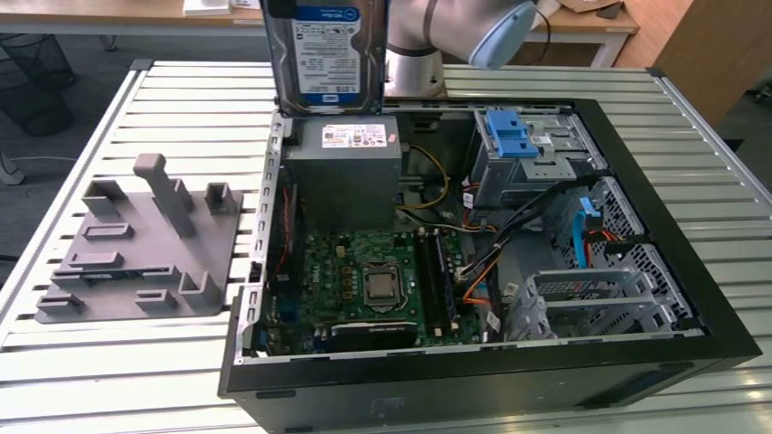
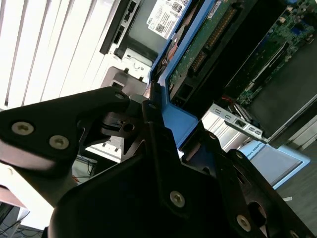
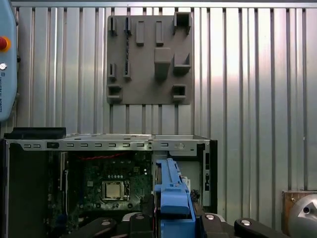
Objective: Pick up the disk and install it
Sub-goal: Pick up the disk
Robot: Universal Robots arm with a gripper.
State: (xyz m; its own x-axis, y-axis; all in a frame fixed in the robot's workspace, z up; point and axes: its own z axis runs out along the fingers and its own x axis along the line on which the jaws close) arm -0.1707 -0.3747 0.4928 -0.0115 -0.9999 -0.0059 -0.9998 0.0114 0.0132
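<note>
The disk (image 1: 325, 54) stands upright on its short edge in the exterior view, its top cut off by the picture's border. Its flat silver face carries a white-and-blue label. In the second wrist view its other side is a green circuit board (image 2: 198, 52) edged by a smooth blue plastic frame (image 2: 181, 121), much of it hidden behind black linkage. The gripper (image 2: 163, 119) has its jaws closed on that frame, with the disk clamped between them and reaching out past their tips. In the first wrist view the disk (image 3: 173, 198) is seen edge-on as a narrow blue strip rising between the matte black fingers (image 3: 213, 220).

Just beyond the held disk lies the boxy grey power-supply box (image 1: 347, 172) inside the open black computer case (image 1: 675, 271). Farther from the jaws are the green motherboard (image 1: 362, 280) and a metal drive cage (image 1: 522, 136) with a blue latch. Well off to one side of the jaws, a grey moulded fixture plate (image 1: 133, 244) rests on the ribbed metal table (image 1: 507, 81)
</note>
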